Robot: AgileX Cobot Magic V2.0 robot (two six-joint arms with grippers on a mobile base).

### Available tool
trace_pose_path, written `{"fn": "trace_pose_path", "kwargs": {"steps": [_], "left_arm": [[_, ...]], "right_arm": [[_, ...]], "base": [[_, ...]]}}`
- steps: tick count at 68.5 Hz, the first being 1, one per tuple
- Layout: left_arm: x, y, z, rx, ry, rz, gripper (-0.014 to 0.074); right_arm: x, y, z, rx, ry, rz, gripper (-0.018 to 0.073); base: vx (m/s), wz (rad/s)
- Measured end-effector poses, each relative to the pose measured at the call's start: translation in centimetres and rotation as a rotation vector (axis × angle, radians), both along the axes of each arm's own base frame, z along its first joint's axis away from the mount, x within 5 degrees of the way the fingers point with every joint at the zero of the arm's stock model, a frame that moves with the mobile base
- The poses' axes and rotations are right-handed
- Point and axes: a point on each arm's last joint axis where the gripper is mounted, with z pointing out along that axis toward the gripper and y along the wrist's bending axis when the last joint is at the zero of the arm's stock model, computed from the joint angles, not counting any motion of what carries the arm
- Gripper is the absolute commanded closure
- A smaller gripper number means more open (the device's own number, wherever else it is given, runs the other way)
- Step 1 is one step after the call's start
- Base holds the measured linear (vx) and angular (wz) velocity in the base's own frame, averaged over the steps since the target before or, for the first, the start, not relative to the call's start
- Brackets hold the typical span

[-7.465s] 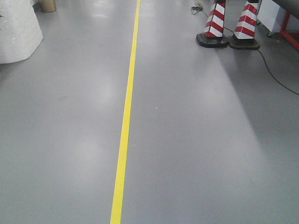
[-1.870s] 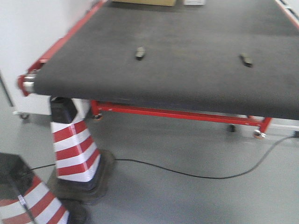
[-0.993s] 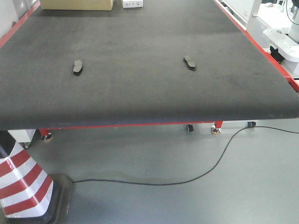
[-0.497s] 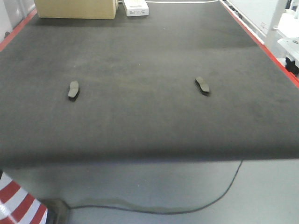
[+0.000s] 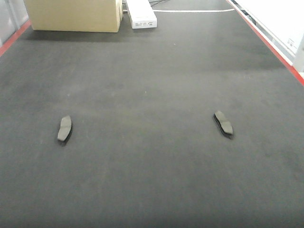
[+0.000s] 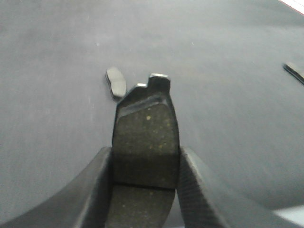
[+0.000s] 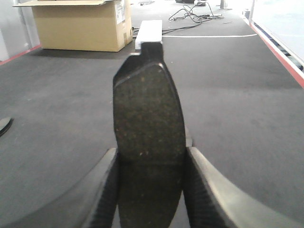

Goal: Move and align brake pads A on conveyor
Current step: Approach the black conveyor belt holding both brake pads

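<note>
Nearest in each wrist view is a clamped pad. The left gripper (image 6: 145, 190) holds a dark grey, gritty, oblong brake pad (image 6: 145, 142) between its black ribbed fingers (image 6: 97, 190), the pad's notched tip pointing up the frame. The right gripper (image 7: 149, 194) is closed the same way on a second speckled dark pad (image 7: 148, 137), upright in the frame's centre and reaching above the fingers.

Both hang above the wide charcoal, carpet-textured conveyor belt (image 5: 152, 180), which fills the lower frame of the front view with bare surface. Two more small grey curved pads lie flat on it, well apart: one at middle left (image 5: 64, 128), lengthwise almost up the frame, one at middle right (image 5: 223, 123), angled toward the upper left. Wide unbroken belt lies between them.

A thin red stripe (image 5: 266, 40) runs along the belt's right edge toward the upper right; another shows at the upper left. At the far top edge stand a tan cardboard box (image 5: 73, 14) and, just beside it, a white oblong box (image 5: 140, 13).
</note>
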Motion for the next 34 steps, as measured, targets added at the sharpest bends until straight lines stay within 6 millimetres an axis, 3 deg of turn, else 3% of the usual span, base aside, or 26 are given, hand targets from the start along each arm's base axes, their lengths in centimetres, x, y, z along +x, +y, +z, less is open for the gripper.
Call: {"fn": "trace_pose_path", "kwargs": {"steps": [34], "left_arm": [[0.00, 0.00, 0.00, 0.000, 0.000, 0.000, 0.0603]], "right_arm": [[0.00, 0.00, 0.00, 0.000, 0.000, 0.000, 0.0566]], "base": [[0.25, 0.04]]}}
